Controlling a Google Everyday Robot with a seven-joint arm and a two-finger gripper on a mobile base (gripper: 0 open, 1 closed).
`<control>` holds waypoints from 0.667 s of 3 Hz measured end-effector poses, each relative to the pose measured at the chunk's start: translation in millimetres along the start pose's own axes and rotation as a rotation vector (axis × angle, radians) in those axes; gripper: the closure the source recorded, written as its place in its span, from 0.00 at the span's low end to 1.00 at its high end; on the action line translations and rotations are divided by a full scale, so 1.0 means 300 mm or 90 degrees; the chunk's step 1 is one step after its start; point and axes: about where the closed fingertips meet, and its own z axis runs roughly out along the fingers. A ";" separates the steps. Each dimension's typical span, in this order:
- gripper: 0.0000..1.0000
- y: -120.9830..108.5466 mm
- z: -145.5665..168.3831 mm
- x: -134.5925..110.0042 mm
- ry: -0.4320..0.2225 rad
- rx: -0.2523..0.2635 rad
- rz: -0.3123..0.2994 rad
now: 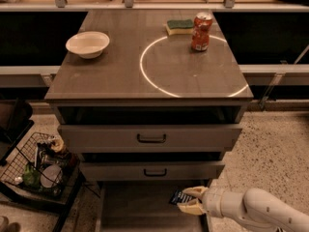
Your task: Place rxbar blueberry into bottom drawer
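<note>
The bottom drawer (pixel 140 209) is pulled out below the two upper drawers, showing a flat grey floor. My gripper (pixel 189 200) reaches in from the lower right, over the drawer's right side. Its fingers (pixel 195 192) are closed on the rxbar blueberry (pixel 179 196), a small dark blue bar with light markings. The bar sits just above or at the drawer's right part; I cannot tell whether it touches the floor.
On the cabinet top (pixel 120 71) stand a white bowl (pixel 87 44), a green-and-yellow sponge (pixel 179 26) and a red can (pixel 202 31). A wire basket (pixel 36 166) with items stands at the lower left. Speckled floor lies to the right.
</note>
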 end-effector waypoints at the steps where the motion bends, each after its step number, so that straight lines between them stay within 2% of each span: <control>1: 1.00 0.004 0.253 0.098 -0.014 -0.034 0.003; 2: 1.00 0.060 0.491 0.263 -0.007 -0.084 0.030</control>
